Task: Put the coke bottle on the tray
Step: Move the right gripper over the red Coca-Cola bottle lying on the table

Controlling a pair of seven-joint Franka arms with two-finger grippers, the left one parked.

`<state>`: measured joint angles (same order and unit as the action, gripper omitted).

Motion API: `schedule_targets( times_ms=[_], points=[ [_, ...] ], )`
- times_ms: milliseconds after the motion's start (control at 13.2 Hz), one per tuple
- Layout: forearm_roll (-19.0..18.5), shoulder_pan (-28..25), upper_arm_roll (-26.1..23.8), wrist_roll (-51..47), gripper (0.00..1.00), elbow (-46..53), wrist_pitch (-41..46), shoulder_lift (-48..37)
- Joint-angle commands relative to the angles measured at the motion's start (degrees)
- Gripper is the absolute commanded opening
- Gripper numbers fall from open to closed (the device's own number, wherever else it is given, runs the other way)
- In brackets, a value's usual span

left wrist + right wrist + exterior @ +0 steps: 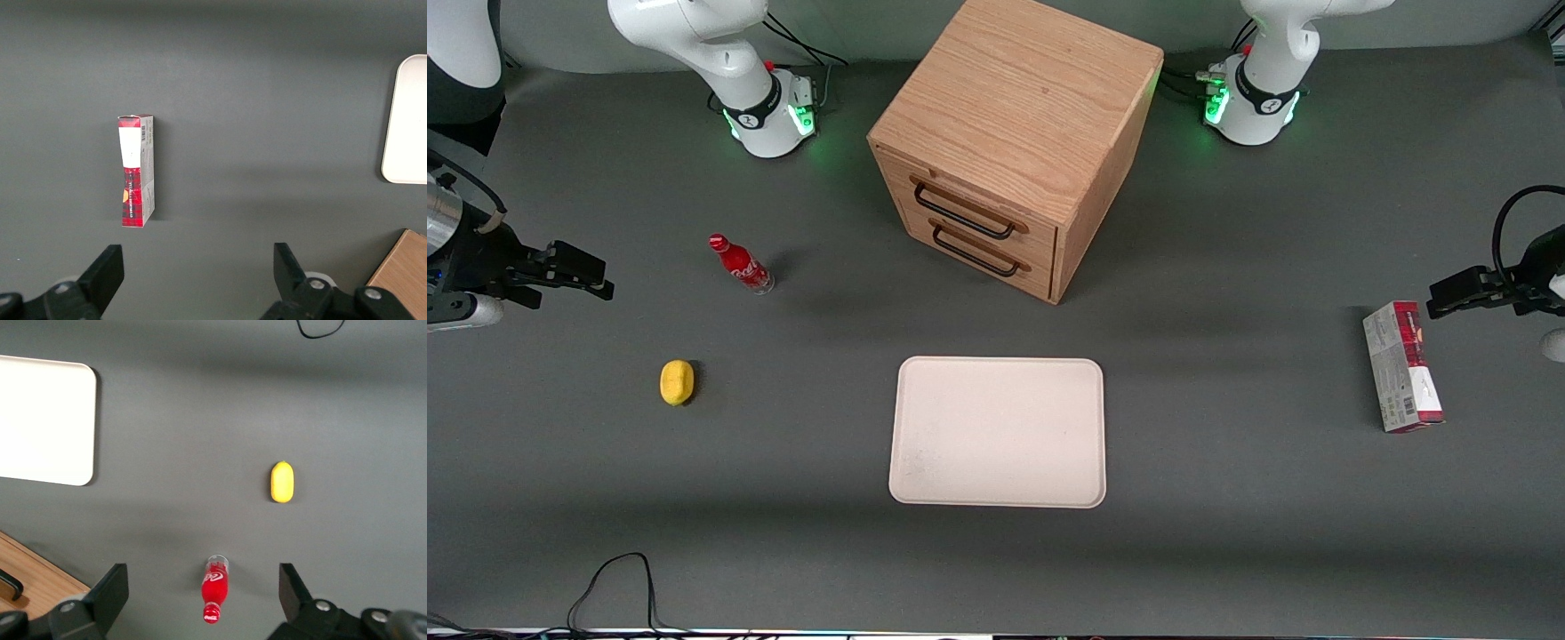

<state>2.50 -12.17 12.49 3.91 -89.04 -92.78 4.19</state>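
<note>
The coke bottle [741, 263], small and red with a red cap and a clear base, stands upright on the grey table toward the working arm's end. The cream tray [998, 432] lies flat near the table's middle, nearer to the front camera than the bottle. My right gripper [596, 276] hangs open and empty above the table, apart from the bottle. In the right wrist view the bottle [215, 588] shows between the open fingers [113, 590], well below them, and the tray [40, 420] is also in sight.
A yellow lemon [677, 382] lies nearer to the front camera than the bottle. A wooden drawer cabinet [1009, 142] stands farther back than the tray. A red-and-grey carton [1402, 366] lies toward the parked arm's end. A black cable [614, 578] loops at the front edge.
</note>
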Motion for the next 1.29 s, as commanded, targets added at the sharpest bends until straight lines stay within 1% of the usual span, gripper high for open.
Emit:
schedule_targets(
  times_ms=[0, 152, 304, 380, 456, 532, 684, 835, 911, 1063, 1215],
  points=[
    [-1.35, 0.21, -0.10, -0.92, 1.00, 2.29, 2.16, 0.74],
    [-1.35, 0.30, -0.10, -0.92, 1.00, 2.03, 2.33, 0.65],
    [-1.26, 0.04, -0.54, -1.27, 1.00, -0.42, 6.18, -1.01],
    [-1.35, -0.05, -0.72, -3.62, 1.00, -4.87, 6.03, -4.16],
    [-1.53, 0.21, -1.67, -4.52, 1.00, -11.62, 3.94, -8.36],
    [-1.70, 1.08, -2.21, -4.53, 1.00, -19.52, -0.26, -13.36],
    [-3.98, 2.14, -2.82, -4.53, 1.00, -37.09, -10.36, -23.74],
    [-4.25, 5.21, -5.97, -4.44, 1.00, -49.77, -18.46, -30.09],
    [-4.25, 5.66, -6.77, -4.44, 1.00, -55.22, -22.58, -32.03],
    [-4.17, 5.66, -6.78, -4.44, 1.00, -64.38, -31.28, -34.06],
    [-4.17, 5.66, -6.78, -4.35, 1.00, -71.07, -40.69, -33.20]
  ],
)
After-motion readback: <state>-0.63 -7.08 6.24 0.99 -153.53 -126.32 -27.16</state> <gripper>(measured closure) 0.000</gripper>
